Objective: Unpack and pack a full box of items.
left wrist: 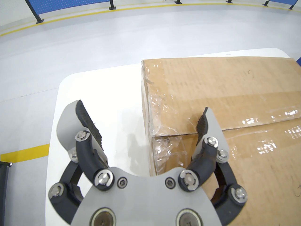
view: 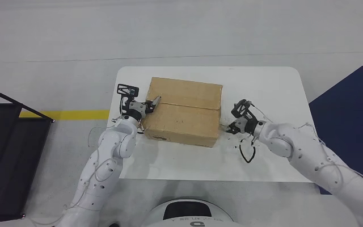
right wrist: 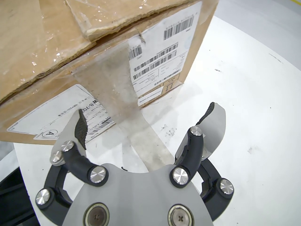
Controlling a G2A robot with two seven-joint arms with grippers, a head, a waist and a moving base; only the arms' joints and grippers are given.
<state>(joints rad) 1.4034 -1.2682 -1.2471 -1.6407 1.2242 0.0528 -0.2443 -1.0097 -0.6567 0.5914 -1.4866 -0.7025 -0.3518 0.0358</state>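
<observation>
Two grippers: one stands at each end of the box, both with fingers spread wide and nothing held.
Box [view: 182,112]: brown cardboard, on the middle of the table, long side running left to right; top flaps down, with the seam along the middle.
Box surface [left wrist: 223,90]: glossy clear tape, wrinkled at the left corner.
Table [view: 266,85]: white with rounded corners; dark scuff marks near the right end of the box.
Left gripper [view: 140,96]: at the left end of the box, level with its top edge.
Left gripper fingers [left wrist: 142,109]: one finger [left wrist: 204,123] lies over the box top at the flap seam, the other over bare table; contact with the cardboard cannot be told.
Right gripper [view: 233,116]: just beside the right end of the box, low over the table, pointed at the end face.
Right gripper fingers [right wrist: 145,110]: fully apart, clear of the box.
Tape strip [right wrist: 131,99]: runs down the right end face and out across the table between the open fingers; not clamped.
Labels [right wrist: 164,55]: white barcode stickers on the right end face.
</observation>
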